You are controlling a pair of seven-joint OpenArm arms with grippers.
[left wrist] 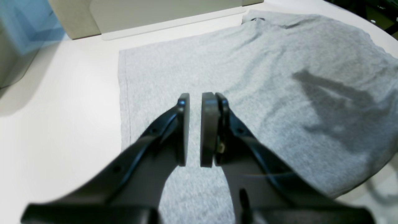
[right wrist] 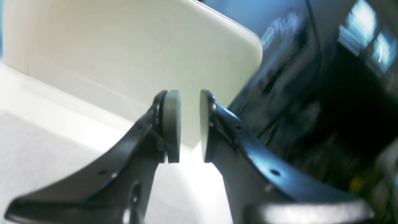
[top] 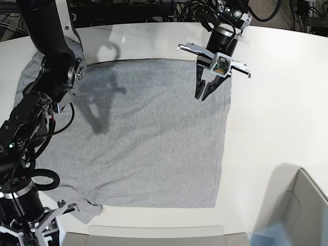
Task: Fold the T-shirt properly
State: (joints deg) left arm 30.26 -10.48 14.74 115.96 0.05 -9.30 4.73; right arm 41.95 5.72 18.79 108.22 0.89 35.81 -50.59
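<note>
The heather-grey T-shirt (top: 154, 138) lies spread flat on the white table (top: 266, 128), plain side up, with no lettering showing. A sleeve bunches at the near left corner. My left gripper (top: 201, 96) hangs well above the shirt's far right part. In the left wrist view the left gripper (left wrist: 195, 96) has its pads a narrow gap apart with nothing between them, over the grey cloth (left wrist: 248, 77). My right gripper (top: 64, 212) is high above the near left corner by the sleeve. In the right wrist view the right gripper (right wrist: 189, 93) is slightly open and empty, with pale cloth (right wrist: 31, 155) below left.
A white upright panel (top: 154, 233) runs along the table's near edge and also shows in the left wrist view (left wrist: 155, 15) and the right wrist view (right wrist: 124, 46). A grey box (top: 302, 205) stands at the near right. Cables (top: 154, 10) crowd the far edge.
</note>
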